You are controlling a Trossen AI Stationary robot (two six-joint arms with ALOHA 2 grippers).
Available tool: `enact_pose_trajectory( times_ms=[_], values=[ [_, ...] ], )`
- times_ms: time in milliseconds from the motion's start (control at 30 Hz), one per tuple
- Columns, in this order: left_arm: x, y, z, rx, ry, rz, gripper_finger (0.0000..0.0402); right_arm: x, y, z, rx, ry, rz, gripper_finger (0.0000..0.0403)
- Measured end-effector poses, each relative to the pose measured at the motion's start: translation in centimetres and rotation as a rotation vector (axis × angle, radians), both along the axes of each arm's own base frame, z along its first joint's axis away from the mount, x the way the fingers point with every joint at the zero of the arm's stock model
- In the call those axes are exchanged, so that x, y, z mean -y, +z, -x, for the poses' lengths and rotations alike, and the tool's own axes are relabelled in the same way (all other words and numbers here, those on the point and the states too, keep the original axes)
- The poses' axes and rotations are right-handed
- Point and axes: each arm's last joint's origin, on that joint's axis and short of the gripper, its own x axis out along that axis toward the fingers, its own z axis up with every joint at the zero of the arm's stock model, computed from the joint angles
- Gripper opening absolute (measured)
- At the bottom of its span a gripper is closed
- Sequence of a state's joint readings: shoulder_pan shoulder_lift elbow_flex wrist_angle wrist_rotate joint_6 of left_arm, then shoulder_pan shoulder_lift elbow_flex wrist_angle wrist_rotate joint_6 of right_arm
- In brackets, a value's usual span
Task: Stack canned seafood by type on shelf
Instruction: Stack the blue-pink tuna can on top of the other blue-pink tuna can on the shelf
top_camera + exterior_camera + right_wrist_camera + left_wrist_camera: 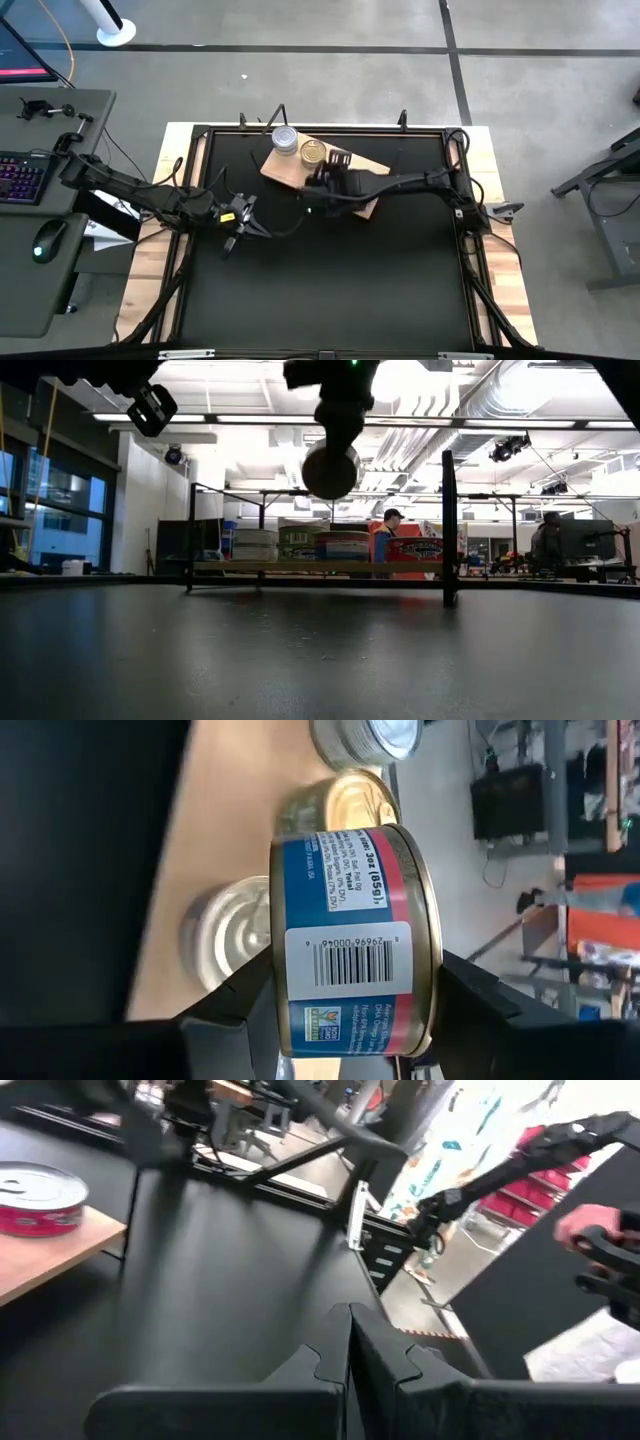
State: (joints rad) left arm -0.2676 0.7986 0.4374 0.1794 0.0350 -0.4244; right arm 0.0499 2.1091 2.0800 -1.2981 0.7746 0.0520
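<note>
My right gripper [322, 180] hovers over the light wooden shelf board [285, 172], shut on a blue-and-red labelled tin with a gold rim [355, 940]. In the low view this tin [330, 468] hangs high above the table. On the board rest a silver-topped tin [285, 138] and a gold-topped tin [313, 152]. Another silver-topped tin [222, 932] sits below the held one. My left gripper [240, 215] is shut, empty, over the black table left of the board. A red-labelled silver-topped tin [35, 1195] shows in its view. My right gripper pinches the tin between its two fingers, one on each flat end [285, 1010], coming from above. The tin is turned on edge, its barcode side wall facing the wrist camera. It is lifted clear of the board and the tins below.
A black metal frame with upright posts [448, 525] rims the table's far side. Cables trail over the table near both arms. A desk with keyboard and mouse [45, 240] stands to the left. A person [392, 520] shows in the room beyond. Bare black table [340, 280] lies toward the near edge.
</note>
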Motion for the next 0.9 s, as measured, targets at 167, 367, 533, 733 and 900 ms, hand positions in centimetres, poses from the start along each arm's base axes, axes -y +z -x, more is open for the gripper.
enact_pose_trajectory(
  times_ms=[167,367,533,733,900],
  values=[
    [-0.1,0.0,0.0,0.003,0.02,-0.011,0.0,-1.8,0.1,0.7,-0.032,0.005,0.064,0.017],
    [-0.1,0.0,0.0,0.003,0.027,-0.013,0.0,-0.4,-1.5,0.0,-0.06,0.03,0.1,0.017],
    [-0.1,0.0,0.0,0.003,0.028,-0.014,0.0,-0.2,-3.6,0.0,-0.088,0.023,0.126,0.017],
    [-0.3,0.0,-0.1,0.005,0.091,-0.025,0.0,0.0,-5.6,0.5,-0.14,0.015,0.146,0.017],
    [-0.4,0.0,-0.1,0.007,0.125,-0.031,0.0,0.5,-6.9,0.6,-0.147,0.006,0.15,0.017]
  ],
)
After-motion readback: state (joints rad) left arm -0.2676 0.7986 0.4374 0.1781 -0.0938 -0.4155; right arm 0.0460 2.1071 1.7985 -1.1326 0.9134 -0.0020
